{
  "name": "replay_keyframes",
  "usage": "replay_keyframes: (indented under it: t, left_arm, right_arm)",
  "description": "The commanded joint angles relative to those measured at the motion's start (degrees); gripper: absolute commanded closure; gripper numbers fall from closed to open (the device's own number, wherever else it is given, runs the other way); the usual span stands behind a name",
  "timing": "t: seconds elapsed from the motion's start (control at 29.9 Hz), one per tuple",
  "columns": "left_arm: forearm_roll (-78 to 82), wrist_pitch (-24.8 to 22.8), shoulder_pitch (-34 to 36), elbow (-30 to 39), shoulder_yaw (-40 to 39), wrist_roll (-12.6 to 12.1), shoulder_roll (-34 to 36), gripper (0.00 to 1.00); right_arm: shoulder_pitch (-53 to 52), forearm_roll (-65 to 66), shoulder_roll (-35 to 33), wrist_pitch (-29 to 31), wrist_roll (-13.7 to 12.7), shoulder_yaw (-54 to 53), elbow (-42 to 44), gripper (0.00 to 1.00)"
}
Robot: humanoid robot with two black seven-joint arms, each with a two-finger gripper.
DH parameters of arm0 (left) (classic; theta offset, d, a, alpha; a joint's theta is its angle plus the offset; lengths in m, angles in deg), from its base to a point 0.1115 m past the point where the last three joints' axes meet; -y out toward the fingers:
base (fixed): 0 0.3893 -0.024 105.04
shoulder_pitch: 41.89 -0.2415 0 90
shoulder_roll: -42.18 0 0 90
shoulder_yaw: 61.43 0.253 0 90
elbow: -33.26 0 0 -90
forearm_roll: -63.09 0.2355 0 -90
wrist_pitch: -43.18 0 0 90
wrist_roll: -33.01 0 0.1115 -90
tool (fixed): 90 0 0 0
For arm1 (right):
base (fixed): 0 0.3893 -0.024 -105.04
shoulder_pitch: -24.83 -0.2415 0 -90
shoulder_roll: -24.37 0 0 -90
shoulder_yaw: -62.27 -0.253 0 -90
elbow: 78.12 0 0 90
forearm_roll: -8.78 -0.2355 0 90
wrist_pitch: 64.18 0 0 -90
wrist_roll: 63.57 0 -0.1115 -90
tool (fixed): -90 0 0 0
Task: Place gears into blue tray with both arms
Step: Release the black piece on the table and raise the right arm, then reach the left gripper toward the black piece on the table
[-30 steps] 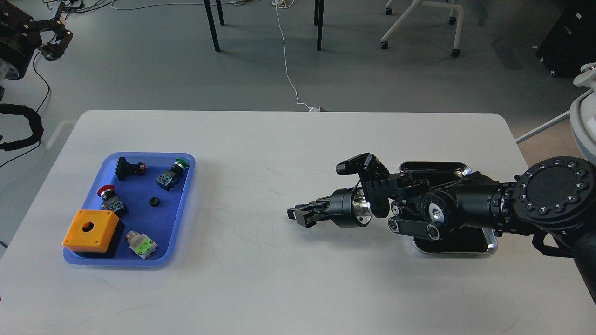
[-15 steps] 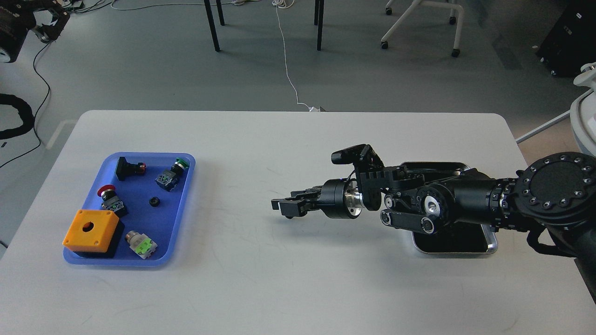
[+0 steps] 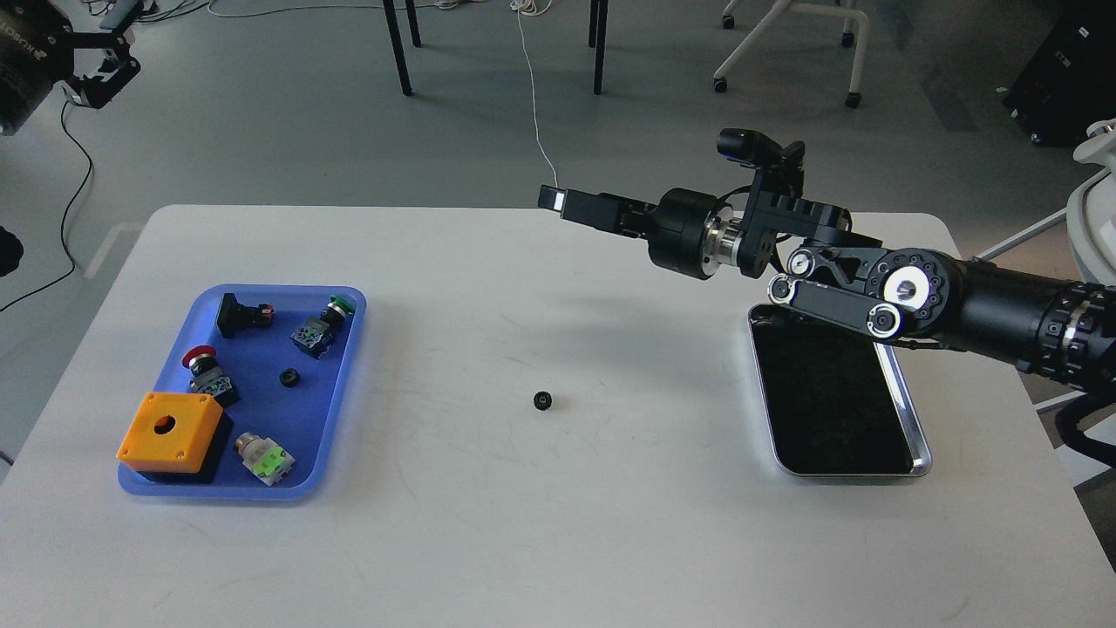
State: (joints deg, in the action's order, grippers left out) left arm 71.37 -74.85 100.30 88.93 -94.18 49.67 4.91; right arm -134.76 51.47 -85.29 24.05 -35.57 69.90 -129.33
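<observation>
One small black gear (image 3: 542, 400) lies loose on the white table (image 3: 558, 523), about midway between the two trays. A second gear (image 3: 289, 378) rests inside the blue tray (image 3: 349, 349) at the left. My right gripper (image 3: 558, 200) is raised high over the table's far edge, well above and behind the loose gear; a pale pad face shows at its tip and it holds nothing. My left gripper (image 3: 103, 63) is far off the table at the top left corner, with its fingers out of my view.
The blue tray also holds several push-button switches (image 3: 316, 328) and an orange box (image 3: 170, 433). A shiny silver tray (image 3: 907, 410) with a black inside stands at the right, partly under my right forearm. Chair and table legs stand on the floor beyond.
My right arm has lifted from low over the table centre up and back towards the far edge. A gear now lies on the table where the gripper was. The silver tray is uncovered.
</observation>
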Motion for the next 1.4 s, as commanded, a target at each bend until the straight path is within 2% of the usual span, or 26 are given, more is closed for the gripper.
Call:
replay_keyframes:
  t: [0.0,0.1,0.27,0.5,0.64,0.74,0.9,0.97,1.1,1.24,1.37]
  left_arm:
    - [9.97,0.04,0.28,6.45,-0.48,0.04,0.44,0.02]
    - [17.97,3.50,0.64,12.60,-0.48,0.04,-0.61,0.02]
    - [37.56,13.08,0.55,25.26,-0.04,0.04,-4.38,0.02]
    - [66.65,13.62,-0.07,26.86,1.63,0.21,-15.46,0.04]
    - [83.44,13.80,-0.15,26.50,5.23,0.47,-20.12,0.06]
    - [94.34,14.32,-0.24,26.07,10.49,0.56,-22.23,0.14]
    - [106.13,20.90,-0.42,23.09,19.81,0.21,-26.01,0.28]
    - [110.09,22.05,-0.50,20.11,22.36,0.12,-27.68,0.31]
    - [116.72,22.76,-1.55,14.39,23.52,0.21,-29.71,0.40]
    - [116.72,23.11,-2.96,10.08,23.60,0.30,-31.20,0.51]
    - [116.72,23.64,-4.81,6.29,23.78,0.30,-34.27,0.53]
  right_arm:
    - [5.95,-3.66,-6.59,1.23,0.01,-9.89,-1.26,0.02]
    - [10.87,-7.70,-10.73,3.43,0.01,-18.33,-1.88,0.02]
    - [17.99,-18.42,-18.90,10.20,0.01,-27.40,-4.96,0.02]
    - [24.15,-35.81,-24.79,12.92,0.01,-32.68,-4.61,0.02]
    - [25.64,-48.12,-27.96,18.45,0.01,-32.77,-2.15,0.02]
    - [27.84,-52.09,-28.06,21.80,0.01,-32.77,0.31,0.02]
    - [32.50,-55.16,-27.71,25.14,0.01,-33.20,-0.03,0.02]
    - [33.90,-59.02,-27.27,25.76,0.01,-33.21,-0.21,0.02]
    - [35.31,-62.20,-25.86,26.81,0.01,-33.29,-0.91,0.02]
    - [35.58,-62.29,-25.51,26.82,0.01,-33.47,-2.14,0.02]
    - [35.58,-62.29,-25.51,26.73,0.01,-34.96,-2.67,0.02]
